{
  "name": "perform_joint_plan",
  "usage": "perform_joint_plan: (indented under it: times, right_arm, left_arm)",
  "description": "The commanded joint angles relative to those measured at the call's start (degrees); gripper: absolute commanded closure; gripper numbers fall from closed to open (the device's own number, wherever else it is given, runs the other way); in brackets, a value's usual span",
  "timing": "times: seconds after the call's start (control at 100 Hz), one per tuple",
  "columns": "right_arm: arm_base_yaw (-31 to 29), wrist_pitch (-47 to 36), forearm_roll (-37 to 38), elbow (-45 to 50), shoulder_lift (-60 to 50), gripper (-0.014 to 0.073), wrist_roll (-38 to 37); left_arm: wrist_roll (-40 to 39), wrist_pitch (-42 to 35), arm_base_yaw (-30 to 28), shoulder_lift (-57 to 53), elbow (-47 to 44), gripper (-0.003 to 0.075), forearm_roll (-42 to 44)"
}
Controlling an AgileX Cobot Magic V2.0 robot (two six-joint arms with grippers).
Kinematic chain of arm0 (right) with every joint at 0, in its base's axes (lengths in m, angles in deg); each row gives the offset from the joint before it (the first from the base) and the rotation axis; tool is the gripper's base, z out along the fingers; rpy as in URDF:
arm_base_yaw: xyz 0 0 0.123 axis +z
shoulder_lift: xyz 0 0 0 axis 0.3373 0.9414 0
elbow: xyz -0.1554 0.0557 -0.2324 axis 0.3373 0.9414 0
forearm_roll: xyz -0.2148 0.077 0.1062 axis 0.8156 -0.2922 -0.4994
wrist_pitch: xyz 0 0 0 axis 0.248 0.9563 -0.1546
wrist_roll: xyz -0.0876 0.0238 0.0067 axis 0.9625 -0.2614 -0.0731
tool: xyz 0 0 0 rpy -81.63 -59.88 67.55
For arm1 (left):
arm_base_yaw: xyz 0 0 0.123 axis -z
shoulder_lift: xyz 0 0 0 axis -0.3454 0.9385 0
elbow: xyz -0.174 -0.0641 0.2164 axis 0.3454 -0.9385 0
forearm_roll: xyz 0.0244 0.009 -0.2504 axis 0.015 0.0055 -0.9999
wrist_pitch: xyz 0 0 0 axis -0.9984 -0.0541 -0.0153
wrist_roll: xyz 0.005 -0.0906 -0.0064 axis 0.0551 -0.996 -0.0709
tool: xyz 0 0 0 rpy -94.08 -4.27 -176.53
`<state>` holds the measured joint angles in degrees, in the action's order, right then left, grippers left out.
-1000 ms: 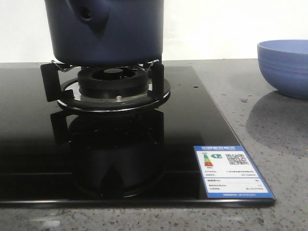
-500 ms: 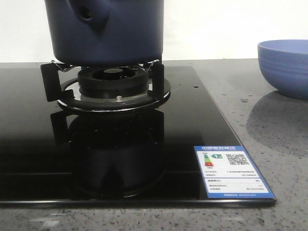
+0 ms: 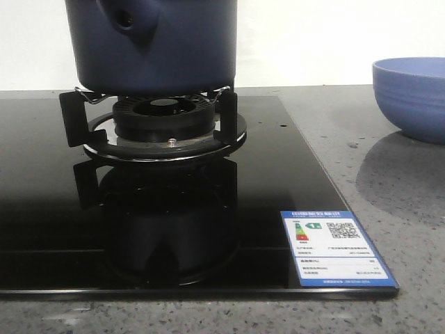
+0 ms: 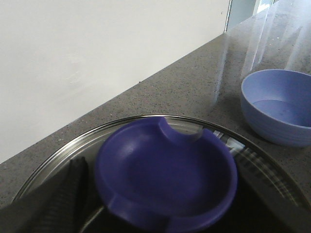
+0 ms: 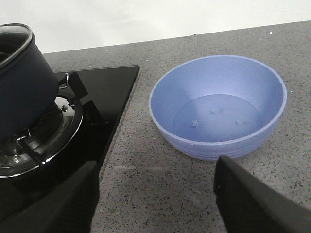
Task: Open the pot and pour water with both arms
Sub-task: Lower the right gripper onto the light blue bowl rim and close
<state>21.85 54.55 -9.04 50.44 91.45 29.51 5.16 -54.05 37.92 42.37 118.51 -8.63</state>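
Front view: the pot (image 3: 154, 43) fills the upper left of the frame, seated on the black pan supports (image 3: 71, 118) of the gas burner (image 3: 164, 118). Its stub with the round hole (image 3: 125, 21) faces the camera. The black glass hob (image 3: 292, 181) runs across the lower frame, with an energy label (image 3: 338, 248) at lower right. The light blue bowl (image 3: 411, 97) stands at the right edge on the grey stone countertop (image 3: 389, 167), well apart from the pot. No gripper shows here.

Left wrist view: a glass lid with a steel rim (image 4: 73, 145) spans the lower frame, and its blue knob (image 4: 165, 177) sits centre. The left gripper (image 4: 160, 228) stands close over it, with one dark finger (image 4: 58, 194) at lower left and the other at lower right, flanking the knob. You cannot tell from this view whether the pads touch the knob. The bowl (image 4: 277, 107) lies at the right.

Right wrist view: the right gripper (image 5: 155, 199) is spread wide and holds nothing, its fingers (image 5: 252, 199) at the bottom corners. The bowl (image 5: 217, 104) sits centre right and appears to hold a little water. The pot (image 5: 22, 87) is at the left edge on the burner.

Assessment: the step in hand appears to be taking the lid off. Centre the left fingers on the knob, close firmly, and lift straight up so the rim clears the pot without dragging it on the supports. Keep the right arm clear until the lid is away.
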Motion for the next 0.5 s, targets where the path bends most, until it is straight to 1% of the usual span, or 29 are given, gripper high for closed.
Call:
perform_joint_plan:
  times: [0.0,0.09,0.19,0.34,0.49]
  right_arm:
    - [-0.05,-3.55,-0.32,-2.16,0.69,0.0143,0.77]
    - [-0.05,-3.55,-0.32,-2.16,0.69,0.0143,0.77]
    - [-0.05,-3.55,-0.32,-2.16,0.69,0.0143,0.77]
    - [-0.05,-3.55,0.19,-2.16,0.69,0.0143,0.77]
    - [-0.05,-3.55,2.56,-2.16,0.8,0.0143,0.77]
  left_arm:
    - [0.12,0.19,0.52,-1.82,1.99,0.0283,-3.05]
    - [0.12,0.19,0.52,-1.82,1.99,0.0354,-3.05]
    - [0.12,0.19,0.52,-1.82,1.99,0.0398,-3.05]
    - [0.12,0.19,0.42,-1.94,1.99,0.0402,-3.37]
    - [0.12,-0.35,0.22,-3.43,1.99,0.0402,-4.81]
